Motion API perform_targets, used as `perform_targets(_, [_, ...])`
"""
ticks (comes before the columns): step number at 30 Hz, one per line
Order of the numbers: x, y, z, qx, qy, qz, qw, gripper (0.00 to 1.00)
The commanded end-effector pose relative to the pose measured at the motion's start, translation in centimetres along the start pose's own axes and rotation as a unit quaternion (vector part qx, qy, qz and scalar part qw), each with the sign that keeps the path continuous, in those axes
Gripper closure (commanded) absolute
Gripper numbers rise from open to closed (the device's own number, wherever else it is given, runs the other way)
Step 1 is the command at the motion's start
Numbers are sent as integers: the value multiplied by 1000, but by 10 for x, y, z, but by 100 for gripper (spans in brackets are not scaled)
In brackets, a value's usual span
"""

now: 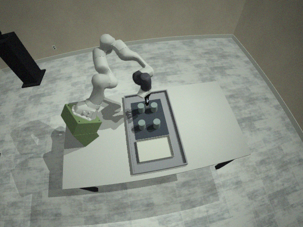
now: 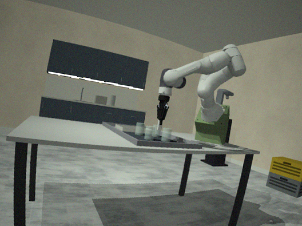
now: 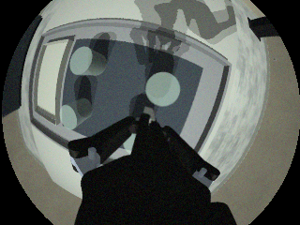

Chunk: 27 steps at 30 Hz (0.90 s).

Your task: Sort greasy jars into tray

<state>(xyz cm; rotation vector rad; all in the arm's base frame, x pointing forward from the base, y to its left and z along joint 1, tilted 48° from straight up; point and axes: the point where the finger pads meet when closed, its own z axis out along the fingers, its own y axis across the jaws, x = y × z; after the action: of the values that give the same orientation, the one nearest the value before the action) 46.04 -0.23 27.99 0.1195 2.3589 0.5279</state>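
Now my end effector (image 1: 147,102), fingers pressed together on nothing, hangs between the two jars at the drying mat's (image 1: 149,117) far end; I should nudge one jar (image 1: 141,107) slowly.

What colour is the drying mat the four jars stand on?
Dark slate-blue, plain, with no pattern: the rectangular drying mat shows best in the top view.

We see dim, even light with soft blur in all views; the white robot arm (image 1: 105,65) throws a grey shadow onto the pale table top (image 1: 208,117) beside its green base block (image 1: 80,126). The wrist view is a fisheye circle, black outside it, its lower half blocked by the dark gripper body.
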Motion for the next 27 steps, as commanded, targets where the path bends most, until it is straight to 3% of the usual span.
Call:
perform_targets(1, [0, 0, 0, 2, -1, -2, 1000, 100])
perform_targets(13, [0, 0, 0, 2, -1, -2, 1000, 100])
perform_targets(23, [0, 0, -76, 2, -1, -2, 1000, 100])
perform_targets(27, [0, 0, -76, 2, -1, -2, 1000, 100])
